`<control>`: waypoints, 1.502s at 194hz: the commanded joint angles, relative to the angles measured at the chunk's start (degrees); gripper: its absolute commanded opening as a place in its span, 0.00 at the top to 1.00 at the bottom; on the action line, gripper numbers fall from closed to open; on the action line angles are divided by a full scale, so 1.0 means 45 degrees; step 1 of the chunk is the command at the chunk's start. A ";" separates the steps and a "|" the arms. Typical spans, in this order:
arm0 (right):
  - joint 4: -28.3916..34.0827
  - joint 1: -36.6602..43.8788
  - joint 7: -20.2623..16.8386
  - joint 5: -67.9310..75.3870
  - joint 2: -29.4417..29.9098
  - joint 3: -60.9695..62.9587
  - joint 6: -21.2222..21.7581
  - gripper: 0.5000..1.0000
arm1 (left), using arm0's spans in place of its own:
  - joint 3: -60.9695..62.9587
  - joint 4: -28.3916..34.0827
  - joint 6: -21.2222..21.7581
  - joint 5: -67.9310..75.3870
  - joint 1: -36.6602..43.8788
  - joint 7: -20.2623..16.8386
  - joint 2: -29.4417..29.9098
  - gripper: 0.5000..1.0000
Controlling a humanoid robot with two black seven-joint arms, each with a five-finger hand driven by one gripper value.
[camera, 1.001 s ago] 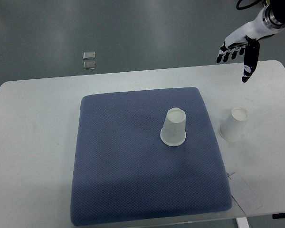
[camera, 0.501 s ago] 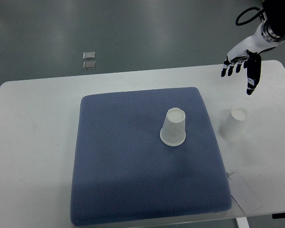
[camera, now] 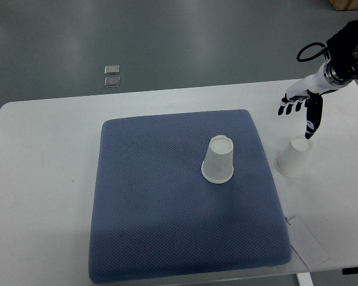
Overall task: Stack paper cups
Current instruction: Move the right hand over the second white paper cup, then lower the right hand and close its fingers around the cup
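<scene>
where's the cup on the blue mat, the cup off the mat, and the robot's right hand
cup on the blue mat (camera: 218, 159), top view, side wall
cup off the mat (camera: 293, 157), top view, side wall
right hand (camera: 299, 102), top view, middle of hand

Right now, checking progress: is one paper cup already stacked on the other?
No, the cup on the blue mat and the cup on the white table stand apart.

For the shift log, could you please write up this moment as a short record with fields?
surface: white table with a blue mat on it
cup on mat: paper cup, upside down, right of the mat's centre
cup off mat: second paper cup, upside down, on the table right of the mat
right hand: right hand open, fingers spread, above the second cup, holding nothing
left hand: out of view
stacking: not yet done, cups apart
</scene>
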 commanded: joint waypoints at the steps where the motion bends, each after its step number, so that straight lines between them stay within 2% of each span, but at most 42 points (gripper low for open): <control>1: -0.0088 -0.0455 0.0000 -0.0181 0.0003 0.0019 -0.0274 0.17 | 0.0000 0.0000 0.0001 0.0001 0.0007 0.0003 0.0000 0.00; 36: -0.0088 -0.0905 0.0000 -0.0298 -0.0016 -0.0001 -0.0587 0.17 | 0.0000 0.0000 0.0001 0.0001 -0.0013 0.0003 0.0000 0.00; 85: -0.0264 -0.1569 0.0000 -0.0298 0.0140 0.0000 -0.1504 0.18 | 0.0000 0.0000 0.0001 0.0001 -0.0013 0.0003 0.0000 0.00; 195: -0.0616 -0.2565 0.0000 -0.0728 0.0179 -0.0020 -0.2305 0.20 | 0.0000 0.0000 0.0001 0.0001 0.0007 0.0003 0.0000 0.00; 231: -0.0752 -0.2838 0.0000 -0.0786 0.0179 0.0019 -0.2384 0.31 | 0.0000 0.0000 0.0001 0.0001 0.0007 0.0003 0.0000 0.00; 262: -0.0811 -0.2995 0.0000 -0.0825 0.0199 0.0038 -0.2657 0.34 | 0.0000 0.0000 0.0001 0.0001 0.0007 0.0003 0.0000 0.00; 291: -0.0830 -0.3014 0.0000 -0.0825 0.0257 0.0058 -0.2677 0.41 | 0.0000 0.0000 0.0001 0.0001 -0.0013 0.0003 0.0000 0.00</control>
